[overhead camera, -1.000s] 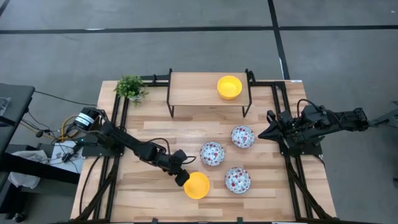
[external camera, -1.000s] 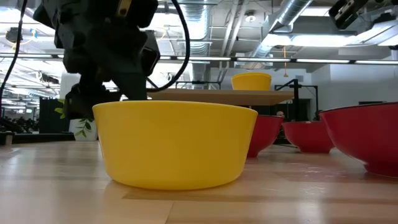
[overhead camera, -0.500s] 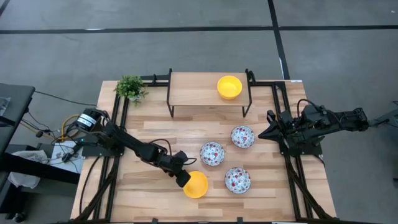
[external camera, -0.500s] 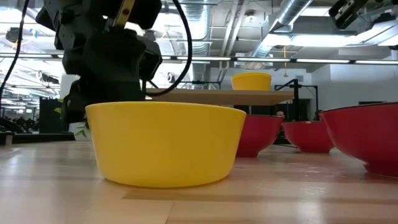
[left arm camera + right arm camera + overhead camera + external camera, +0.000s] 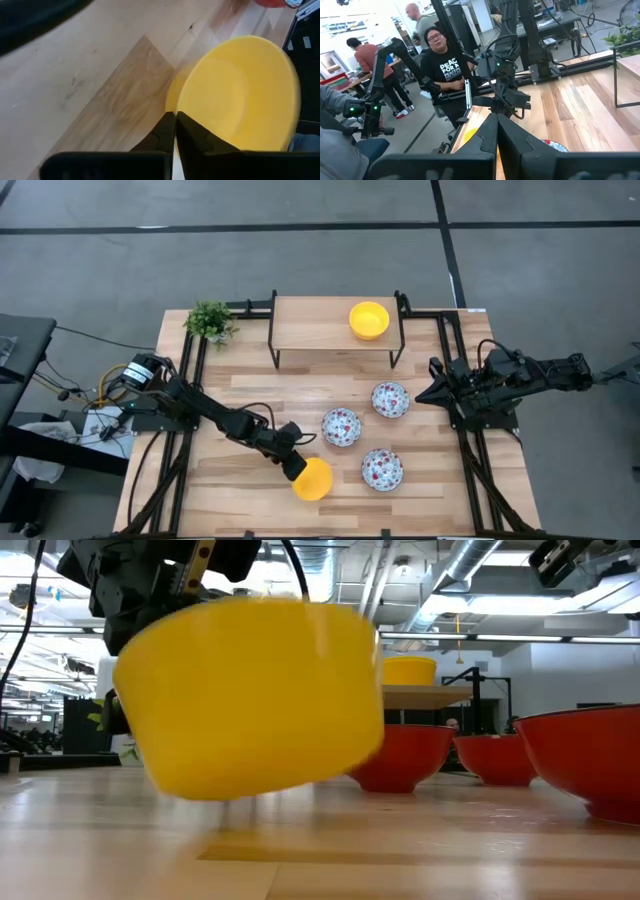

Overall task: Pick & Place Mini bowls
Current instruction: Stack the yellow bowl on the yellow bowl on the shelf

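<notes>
Left gripper [image 5: 293, 468] holds tilted yellow bowl [image 5: 313, 479]; no writing on it.

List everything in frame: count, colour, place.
Glossy yellow mini bowls: 2; one tilted off the table at the near edge in the left hand, one on the wooden shelf.
White mini bowls with red-and-blue speckle: 3; middle right of the table, at.
Wooden shelf on black legs: 1; far side of the table.
Small green potted plant: 1; far-left corner.
Light wooden table: 1.
People: several, in the room behind, in the right wrist view.
Left hand: shut on the near yellow bowl's rim.
Right hand: shut, empty, at the table's right edge.
</notes>
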Motion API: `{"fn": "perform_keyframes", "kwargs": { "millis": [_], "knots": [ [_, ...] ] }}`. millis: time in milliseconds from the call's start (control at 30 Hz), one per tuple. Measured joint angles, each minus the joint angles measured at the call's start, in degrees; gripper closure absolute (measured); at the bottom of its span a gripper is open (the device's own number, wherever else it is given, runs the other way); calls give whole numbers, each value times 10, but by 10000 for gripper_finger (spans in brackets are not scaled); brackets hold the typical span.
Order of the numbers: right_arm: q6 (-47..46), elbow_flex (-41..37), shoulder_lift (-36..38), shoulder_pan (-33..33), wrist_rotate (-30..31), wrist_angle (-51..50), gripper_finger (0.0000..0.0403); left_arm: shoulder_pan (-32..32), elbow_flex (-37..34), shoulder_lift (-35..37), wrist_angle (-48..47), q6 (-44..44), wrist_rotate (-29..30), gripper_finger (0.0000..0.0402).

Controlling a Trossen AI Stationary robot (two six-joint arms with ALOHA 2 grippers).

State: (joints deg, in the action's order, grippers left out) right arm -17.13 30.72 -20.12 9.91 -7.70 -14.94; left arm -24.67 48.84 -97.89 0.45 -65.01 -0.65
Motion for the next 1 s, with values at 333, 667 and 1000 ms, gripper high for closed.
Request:
{"fn": "perform_keyframes", "kwargs": {
  "millis": [333,667,1000],
  "knots": [
    [-12,0,0,0,0,0,403,0,0,18,12,-4,22,397],
    [-60,0,-13,-2,2,35,403,18,11,159,13,55,218,398],
    [14,77,-85,-3,38,89,403,111,97,199,13,257,392,398]
  ]
}}
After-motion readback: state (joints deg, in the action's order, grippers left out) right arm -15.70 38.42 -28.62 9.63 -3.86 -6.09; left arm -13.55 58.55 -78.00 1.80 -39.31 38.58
